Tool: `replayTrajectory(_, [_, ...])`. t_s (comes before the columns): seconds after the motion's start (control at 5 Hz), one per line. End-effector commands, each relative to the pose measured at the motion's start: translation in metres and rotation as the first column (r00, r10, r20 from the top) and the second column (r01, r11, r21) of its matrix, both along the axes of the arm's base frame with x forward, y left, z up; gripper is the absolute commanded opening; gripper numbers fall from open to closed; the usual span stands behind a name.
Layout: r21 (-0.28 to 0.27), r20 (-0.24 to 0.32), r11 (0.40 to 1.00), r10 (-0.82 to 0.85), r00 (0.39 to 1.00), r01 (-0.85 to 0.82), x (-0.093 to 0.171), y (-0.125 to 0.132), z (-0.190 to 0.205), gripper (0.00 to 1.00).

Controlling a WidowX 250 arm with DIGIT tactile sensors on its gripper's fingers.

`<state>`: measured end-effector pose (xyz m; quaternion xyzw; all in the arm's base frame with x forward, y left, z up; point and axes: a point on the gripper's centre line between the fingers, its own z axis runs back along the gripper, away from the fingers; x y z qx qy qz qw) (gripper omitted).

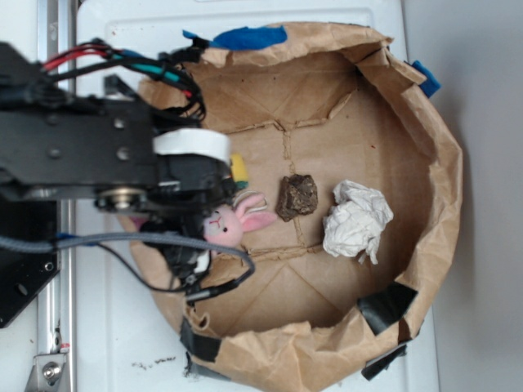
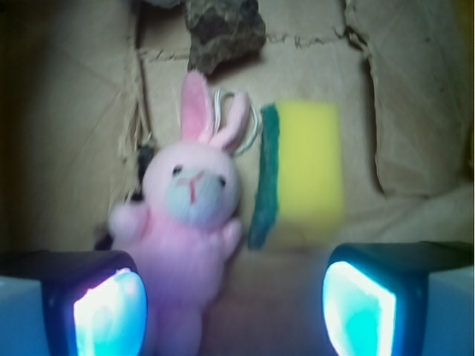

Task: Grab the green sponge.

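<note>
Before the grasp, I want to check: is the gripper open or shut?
Open. In the wrist view the gripper shows its two fingers spread wide apart, holding nothing; the green sponge lies ahead between them.

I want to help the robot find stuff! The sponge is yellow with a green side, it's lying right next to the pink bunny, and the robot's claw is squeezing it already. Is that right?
Not quite. The gripper is open and not yet squeezing anything. The wrist view shows the green sponge lying free ahead of the fingers, beside the pink bunny.
</note>
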<state>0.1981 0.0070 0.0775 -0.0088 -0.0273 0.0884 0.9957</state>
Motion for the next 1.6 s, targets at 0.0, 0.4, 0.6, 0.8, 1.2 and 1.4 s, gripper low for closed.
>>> replayTrajectory(0.0, [0.039,0.036,0.997,0.072,0.997,-0.073,0.029,0.020,-0.003,1.00])
replayTrajectory(0.4, [0.065,0.041,0.997,0.037,0.998,-0.040,0.009,0.019,-0.006,1.00])
replayTrajectory(0.6, [0.071,0.047,0.997,0.015,0.999,-0.018,-0.008,0.018,-0.009,1.00])
replayTrajectory(0.8, [0.076,0.053,0.997,-0.003,0.999,-0.001,-0.021,0.019,-0.010,1.00])
replayTrajectory(1.2, [0.068,0.023,0.996,0.052,0.998,-0.053,0.001,0.019,-0.011,1.00])
replayTrajectory(1.4, [0.081,0.025,0.994,0.077,0.997,-0.079,0.018,0.024,-0.012,1.00])
